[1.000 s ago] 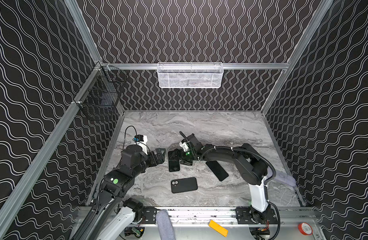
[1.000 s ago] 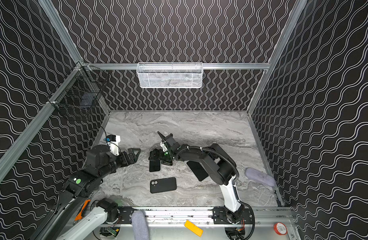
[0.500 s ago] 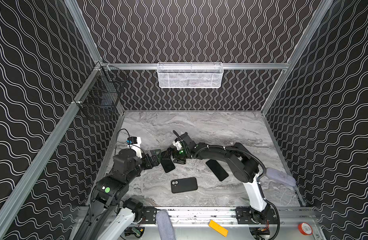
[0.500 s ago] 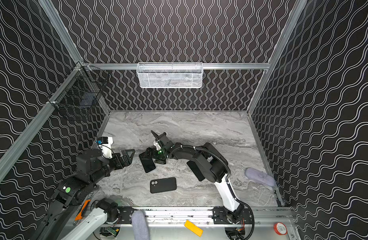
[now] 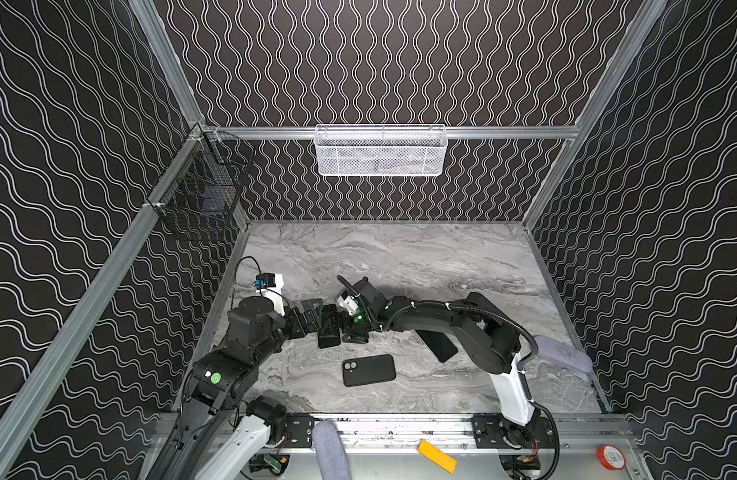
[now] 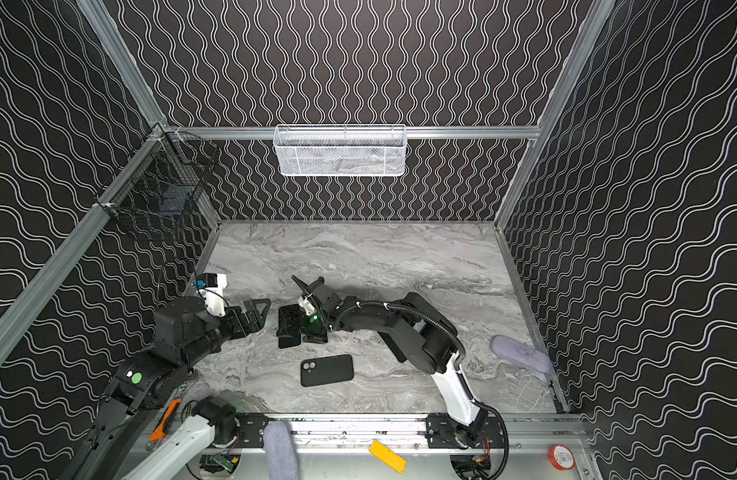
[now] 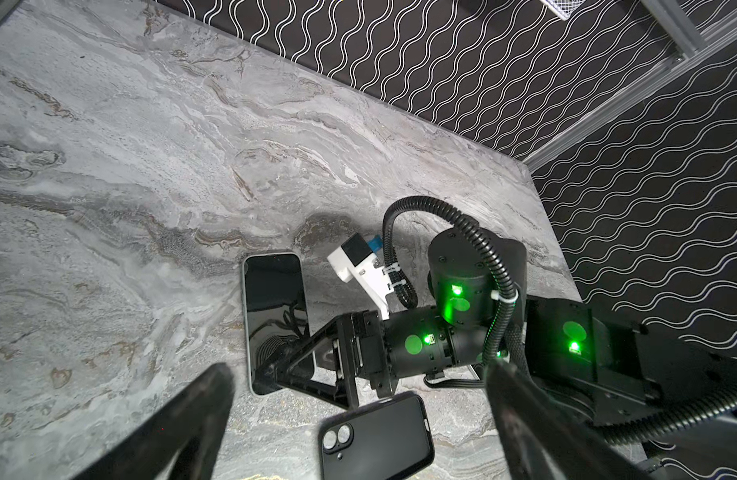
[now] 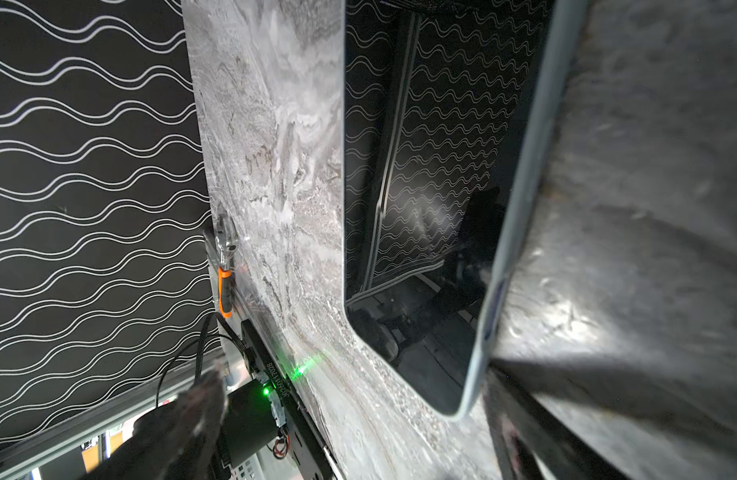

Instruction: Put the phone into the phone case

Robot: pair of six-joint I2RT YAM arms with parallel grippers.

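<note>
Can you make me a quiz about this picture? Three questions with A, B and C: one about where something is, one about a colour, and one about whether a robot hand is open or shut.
1. Where is the case?
A. Flat on the table, nearer the front than the phone
B. On top of the phone
C. Leaning on a wall

2. What colour is the basket on the back wall?
A. Red
B. White
C. Yellow

3. The left gripper is:
A. Shut on the phone
B. Shut on the case
C. Open

Answers:
1. A: both top views show the case lying flat by itself, closer to the front edge than the phone.
2. B: its mesh is white against the dark wall.
3. C: in the left wrist view its fingers stand wide apart with nothing held between them.
</note>
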